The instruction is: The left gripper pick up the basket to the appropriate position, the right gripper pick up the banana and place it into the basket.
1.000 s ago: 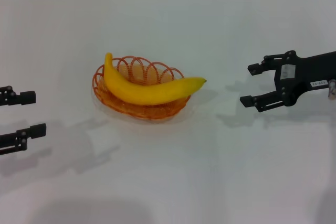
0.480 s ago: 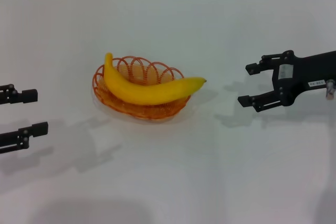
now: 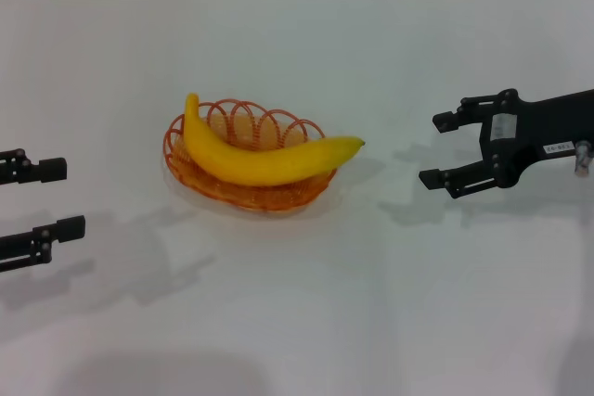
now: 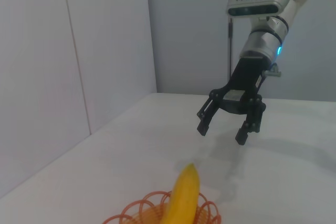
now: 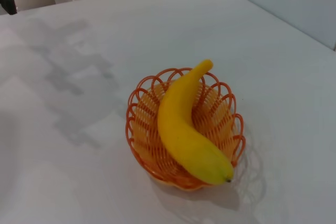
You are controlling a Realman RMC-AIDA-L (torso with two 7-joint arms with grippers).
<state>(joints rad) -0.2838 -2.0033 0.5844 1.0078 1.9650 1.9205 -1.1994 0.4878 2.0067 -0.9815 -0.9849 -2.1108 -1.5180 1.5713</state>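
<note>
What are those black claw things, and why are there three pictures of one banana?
They are a robot's two hands, called grippers, each with two fingers. One picture comes from a camera on the robot's head, looking down at a white table. There the left gripper is at the left edge and the right gripper is on the right. Both are open and hold nothing. The other two pictures come from cameras on the robot's wrists, so they show the same things from each side. In the middle sits an orange basket made of wire loops. A yellow banana lies in it and, being longer than the basket, pokes out over the rim. Neither gripper touches it.
</note>
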